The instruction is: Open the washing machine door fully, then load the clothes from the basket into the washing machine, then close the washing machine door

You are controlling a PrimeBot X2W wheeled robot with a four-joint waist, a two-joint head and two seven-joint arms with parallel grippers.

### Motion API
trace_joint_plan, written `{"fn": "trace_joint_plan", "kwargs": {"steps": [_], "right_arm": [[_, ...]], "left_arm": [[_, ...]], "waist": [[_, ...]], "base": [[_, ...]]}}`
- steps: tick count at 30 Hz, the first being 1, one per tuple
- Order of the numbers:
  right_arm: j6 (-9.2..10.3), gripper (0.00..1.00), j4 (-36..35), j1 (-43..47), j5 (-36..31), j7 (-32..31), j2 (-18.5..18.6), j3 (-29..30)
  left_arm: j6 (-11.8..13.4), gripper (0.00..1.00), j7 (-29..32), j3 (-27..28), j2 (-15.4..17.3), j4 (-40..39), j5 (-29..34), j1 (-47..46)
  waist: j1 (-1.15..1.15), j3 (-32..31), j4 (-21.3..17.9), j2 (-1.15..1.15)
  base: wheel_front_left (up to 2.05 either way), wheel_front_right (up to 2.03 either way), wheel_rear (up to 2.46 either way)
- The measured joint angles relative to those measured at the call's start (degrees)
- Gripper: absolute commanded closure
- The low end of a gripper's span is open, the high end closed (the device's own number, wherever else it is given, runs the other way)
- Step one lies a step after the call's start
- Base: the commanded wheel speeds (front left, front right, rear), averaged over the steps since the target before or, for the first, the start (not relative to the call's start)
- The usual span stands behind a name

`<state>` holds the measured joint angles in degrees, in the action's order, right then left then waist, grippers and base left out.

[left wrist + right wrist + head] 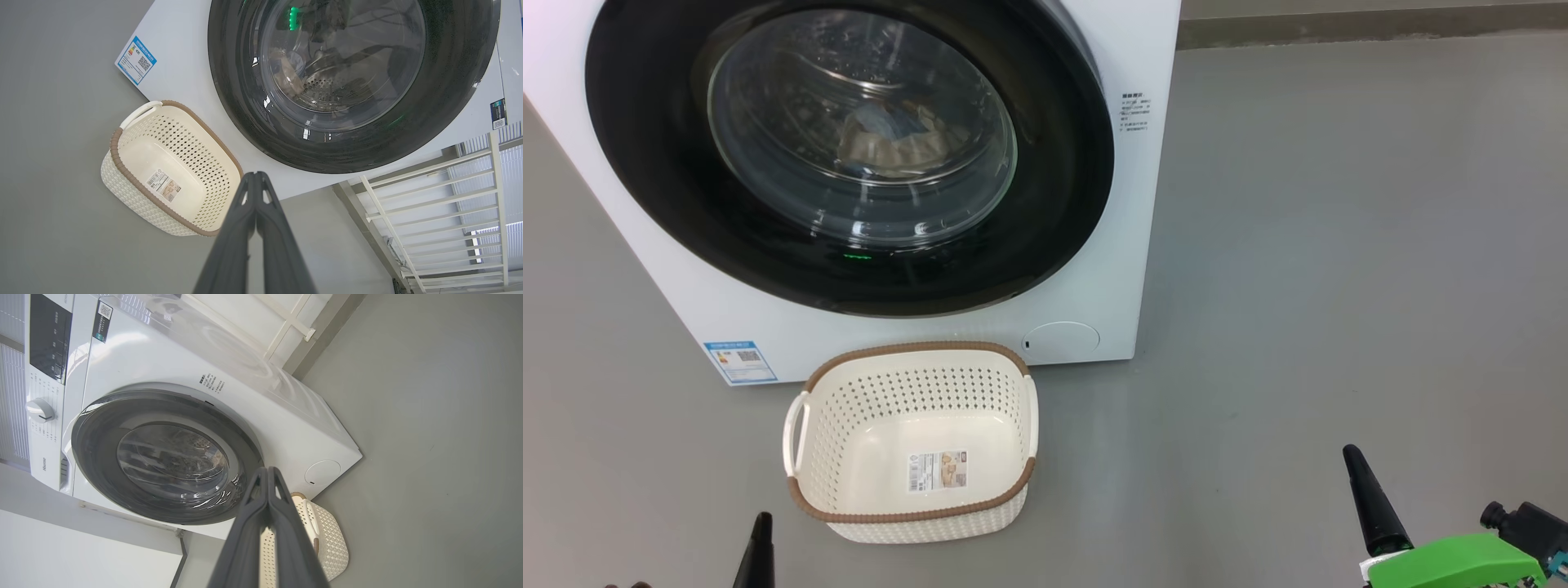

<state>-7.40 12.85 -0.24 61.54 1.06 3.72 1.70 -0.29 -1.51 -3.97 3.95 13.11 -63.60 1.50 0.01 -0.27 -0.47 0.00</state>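
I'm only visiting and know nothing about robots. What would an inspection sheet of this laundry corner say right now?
Surface: smooth grey floor.
Job's things: big white front-loading washing machine; its round black-rimmed glass door shut; blue and cream clothes inside the drum; cream perforated plastic basket empty.
Clutter: nothing seen.
Grippers: left gripper and right gripper both shut, holding nothing.
Cables: nothing seen.
Surroundings: white railing beside the machine.

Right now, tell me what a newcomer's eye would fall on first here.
The big black-rimmed door fills the upper left of the head view, shut, with clothes lying behind its glass. Just below, on the grey floor, the cream basket stands empty. The left tool and right tool sit shut at the bottom corners, holding nothing.
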Motion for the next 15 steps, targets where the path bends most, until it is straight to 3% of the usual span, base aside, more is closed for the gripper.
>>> {"fn": "trace_joint_plan", "kwargs": {"steps": [15], "right_arm": [[0.00, 1.00, 0.8, -1.1, 10.5, -1.8, 0.0, 1.2]], "left_arm": [[-2.1, 1.00, 2.1, 2.3, -0.3, 0.7, -9.3, -1.4]], "waist": [[0.00, 0.1, 0.2, 0.00]], "base": [[0.00, 0.00, 0.00]]}}
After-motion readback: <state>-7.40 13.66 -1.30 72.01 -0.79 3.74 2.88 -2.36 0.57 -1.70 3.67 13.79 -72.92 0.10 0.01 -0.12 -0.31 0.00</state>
